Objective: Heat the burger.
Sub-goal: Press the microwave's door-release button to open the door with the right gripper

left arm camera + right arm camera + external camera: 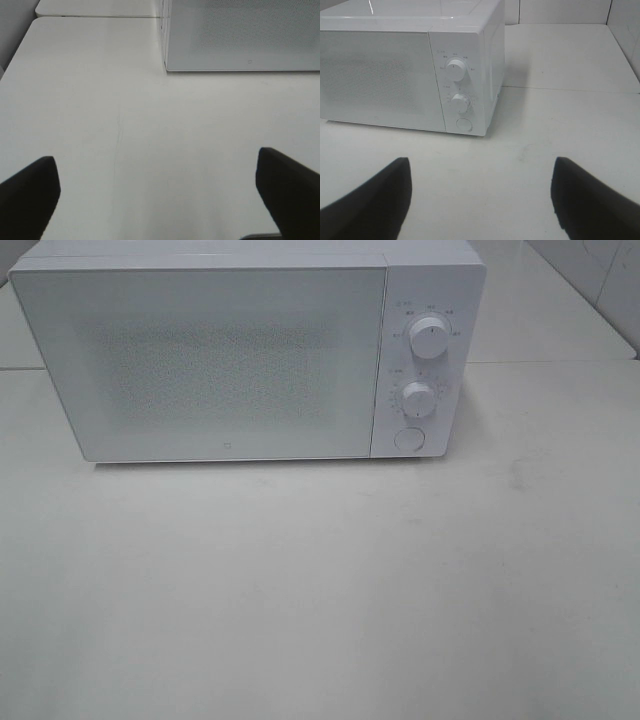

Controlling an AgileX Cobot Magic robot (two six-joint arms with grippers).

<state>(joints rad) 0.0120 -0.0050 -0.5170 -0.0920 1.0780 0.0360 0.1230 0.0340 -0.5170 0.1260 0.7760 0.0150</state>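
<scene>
A white microwave [230, 360] stood at the back of the tabletop [320, 600] with its door shut (upper dial [430, 337], lower dial [418, 398] and round button [408, 438] down its control panel). The left hand [160, 200] hung above the tabletop, spread wide and gripping nothing. The right hand [480, 200] faced the controls, likewise parted and empty. Where the burger was could not be told: no view showed it.

Left gripper [155, 156] matte black, right gripper [481, 161] matte black, both bluntly tapered
</scene>
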